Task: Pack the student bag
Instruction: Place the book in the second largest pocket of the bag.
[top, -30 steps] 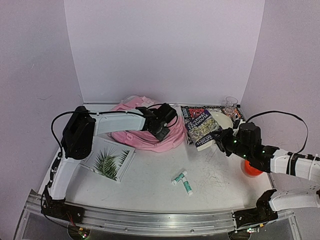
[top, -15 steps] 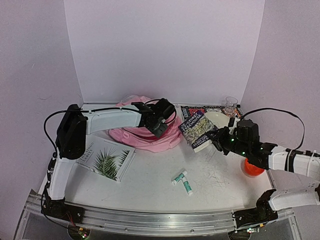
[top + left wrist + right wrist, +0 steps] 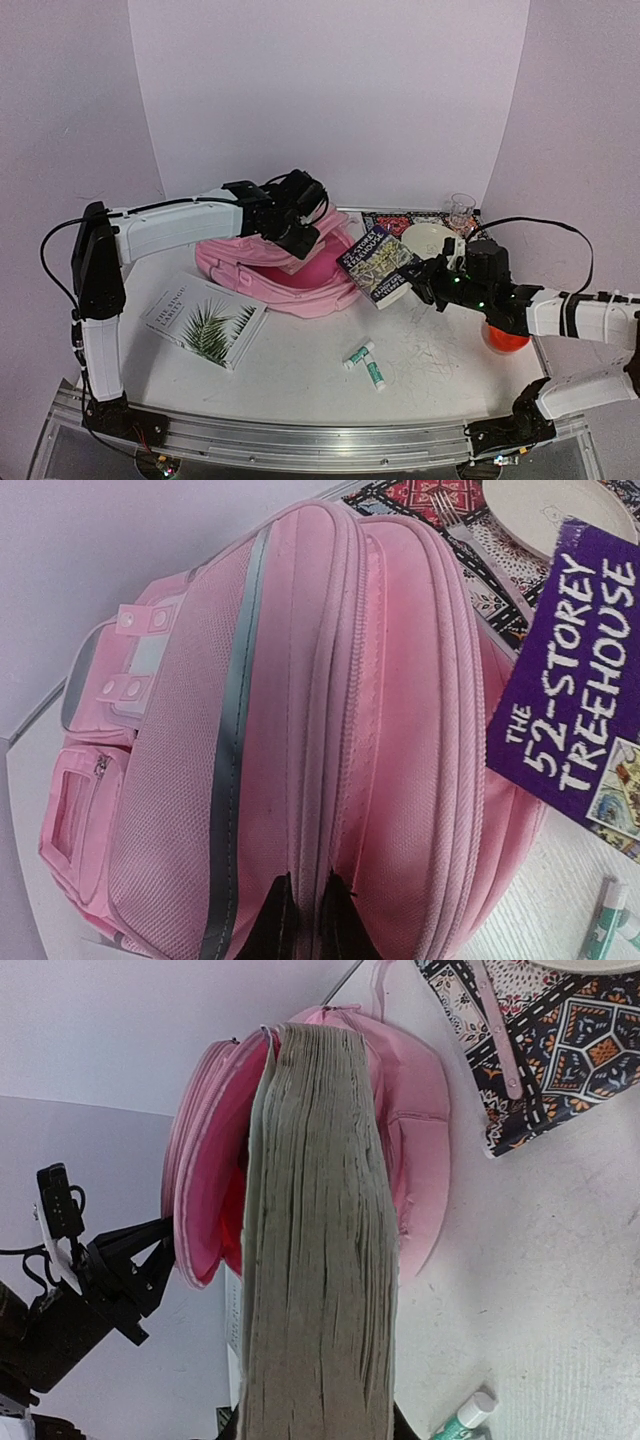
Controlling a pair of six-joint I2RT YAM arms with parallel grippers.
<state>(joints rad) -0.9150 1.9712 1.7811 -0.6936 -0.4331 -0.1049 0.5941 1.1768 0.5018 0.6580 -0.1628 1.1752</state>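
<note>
Left wrist shows you the Treehouse book (image 3: 570, 700) title, left gripper (image 3: 300, 925) pinching the student bag (image 3: 300, 700); right wrist only pages, right gripper (image 3: 420, 282) clamping it.

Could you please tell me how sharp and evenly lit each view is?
Top external: even, soft light, faint shadows by the bag. Left wrist: sharp, title on the book readable. Right wrist: the book's page edge fills the middle, slightly soft.

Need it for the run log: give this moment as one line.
left pincer: shut on bag | bag: open | right pincer: shut on book | book: at bag mouth, not inside
</note>
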